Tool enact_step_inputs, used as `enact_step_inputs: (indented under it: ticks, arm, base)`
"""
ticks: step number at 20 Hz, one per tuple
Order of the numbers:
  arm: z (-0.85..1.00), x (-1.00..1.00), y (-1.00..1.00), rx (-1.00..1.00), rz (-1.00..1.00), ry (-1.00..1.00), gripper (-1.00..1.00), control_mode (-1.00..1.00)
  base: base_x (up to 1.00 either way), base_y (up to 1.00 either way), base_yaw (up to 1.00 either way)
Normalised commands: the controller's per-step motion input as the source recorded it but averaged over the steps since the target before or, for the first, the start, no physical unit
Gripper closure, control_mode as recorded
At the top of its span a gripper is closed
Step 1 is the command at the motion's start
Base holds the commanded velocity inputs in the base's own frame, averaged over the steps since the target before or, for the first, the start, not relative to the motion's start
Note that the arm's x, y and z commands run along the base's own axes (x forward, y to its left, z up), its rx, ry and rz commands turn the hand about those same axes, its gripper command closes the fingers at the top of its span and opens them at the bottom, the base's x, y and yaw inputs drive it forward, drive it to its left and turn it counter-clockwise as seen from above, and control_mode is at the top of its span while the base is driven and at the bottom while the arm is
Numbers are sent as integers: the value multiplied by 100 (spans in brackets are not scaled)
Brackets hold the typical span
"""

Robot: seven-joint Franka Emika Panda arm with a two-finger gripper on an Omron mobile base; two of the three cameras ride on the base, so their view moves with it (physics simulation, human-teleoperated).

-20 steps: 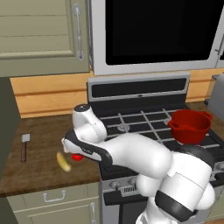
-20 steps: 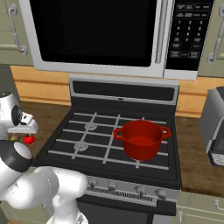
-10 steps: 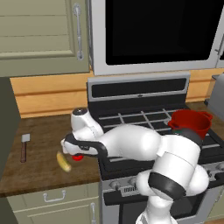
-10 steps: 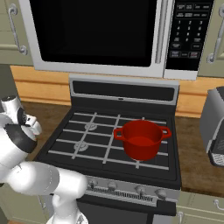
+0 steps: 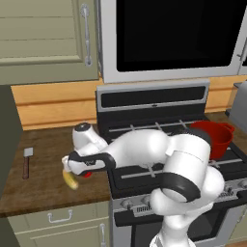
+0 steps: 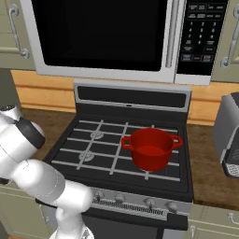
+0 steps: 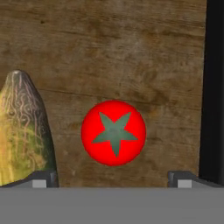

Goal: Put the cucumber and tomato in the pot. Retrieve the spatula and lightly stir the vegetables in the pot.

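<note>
Over the last second the released claw point(image 7: 113, 178) has been lowered straight above the tomato point(image 7: 113, 133), just beside the cucumber point(image 7: 24, 131), so a tomato grasp seems imminent.

I see even, soft rendered light, no harsh glare. Faint sheen on white glossy arm point(image 5: 144, 149). Black microwave window point(image 6: 100, 35) reads flat, no reflections. Hand view sharp; brown wooden surface point(image 7: 131, 52) grain slightly smeared. No edge distortion.
</note>
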Motion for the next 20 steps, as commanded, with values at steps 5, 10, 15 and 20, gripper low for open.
enact_step_inputs:
  ticks: [5,10,15,20]
  arm:
    - [-22,13,8,0,0,0,-100,-100]
    - [-19,14,0,0,0,0,-100,-100]
    - [-14,13,0,0,0,0,-100,-100]
    - [-14,3,0,0,0,0,100,-100]
  base:
    - [0,0,0]
    - [0,0,0]
    - [0,0,0]
    - [0,0,0]
